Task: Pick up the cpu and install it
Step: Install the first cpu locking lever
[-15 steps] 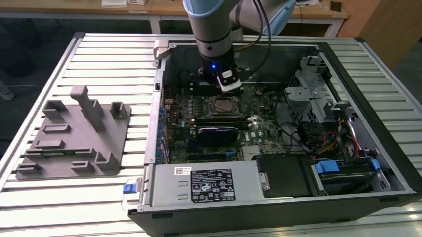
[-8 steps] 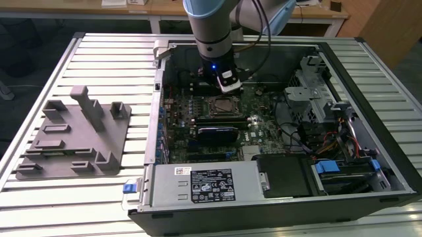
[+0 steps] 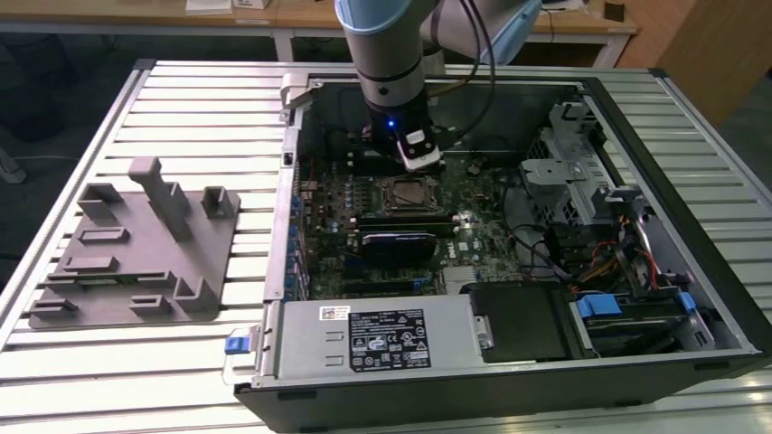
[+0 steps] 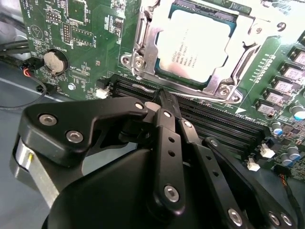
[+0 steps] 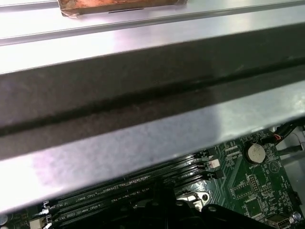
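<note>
The flat square cpu (image 4: 195, 45) with shiny silver-grey metal top sits in the metal-framed socket (image 4: 143, 36) at the second wrist view's upper centre, beyond the black gripper (image 4: 164, 102), its fingers pressed together, empty.

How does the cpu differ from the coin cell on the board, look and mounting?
The cpu is a square with a pale silver-grey top; the coin cell is a small shiny round disc. The cpu lies in its socket under a metal frame; the coin cell sits in a dark round holder. The cpu looks far larger. Both lie flat on the green motherboard.
</note>
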You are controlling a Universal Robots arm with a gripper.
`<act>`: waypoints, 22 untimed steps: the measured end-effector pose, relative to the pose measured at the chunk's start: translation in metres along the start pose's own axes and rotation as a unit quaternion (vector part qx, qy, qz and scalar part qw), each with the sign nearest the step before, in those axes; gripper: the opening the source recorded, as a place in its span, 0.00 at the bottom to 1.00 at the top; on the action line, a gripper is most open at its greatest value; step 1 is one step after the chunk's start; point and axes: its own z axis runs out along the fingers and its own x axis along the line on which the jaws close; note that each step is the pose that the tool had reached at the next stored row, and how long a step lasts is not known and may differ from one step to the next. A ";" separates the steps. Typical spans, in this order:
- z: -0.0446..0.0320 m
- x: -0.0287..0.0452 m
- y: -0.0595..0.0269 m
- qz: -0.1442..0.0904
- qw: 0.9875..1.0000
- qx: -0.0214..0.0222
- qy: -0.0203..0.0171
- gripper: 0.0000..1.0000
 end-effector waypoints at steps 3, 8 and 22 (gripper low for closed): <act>0.0008 0.0002 -0.0002 0.000 1.000 0.001 0.000 0.11; 0.0021 0.0004 -0.0005 0.000 1.000 0.001 0.000 0.11; 0.0047 0.0006 -0.0020 -0.001 1.000 0.003 -0.001 0.11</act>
